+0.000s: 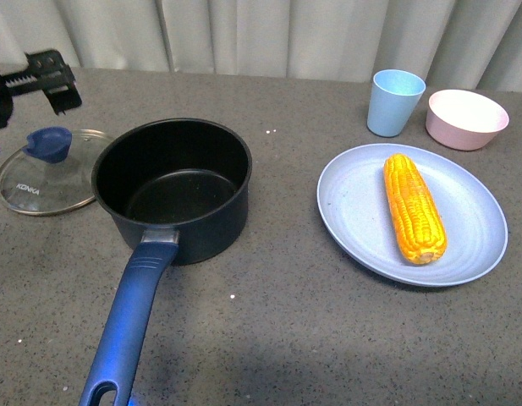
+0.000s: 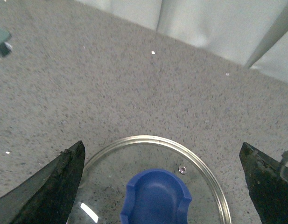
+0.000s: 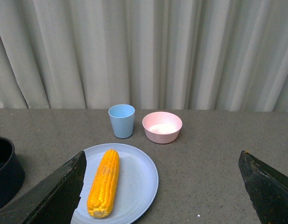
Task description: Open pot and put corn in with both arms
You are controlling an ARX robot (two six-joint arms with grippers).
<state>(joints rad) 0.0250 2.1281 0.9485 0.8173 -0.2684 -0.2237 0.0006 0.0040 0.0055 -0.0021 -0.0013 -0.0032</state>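
Standing open on the grey worktop, the pot had its black inside bare in the front view, its glass lid lying flat just beside it near the left gripper; the corn lay on a blue plate well apart on the right. The left wrist view showed that gripper spread wide above the lid's blue knob. The right wrist view showed the right gripper spread too, facing corn, light blue cup and pink bowl.

The pot hides part of the lid; its handle tip is cropped.
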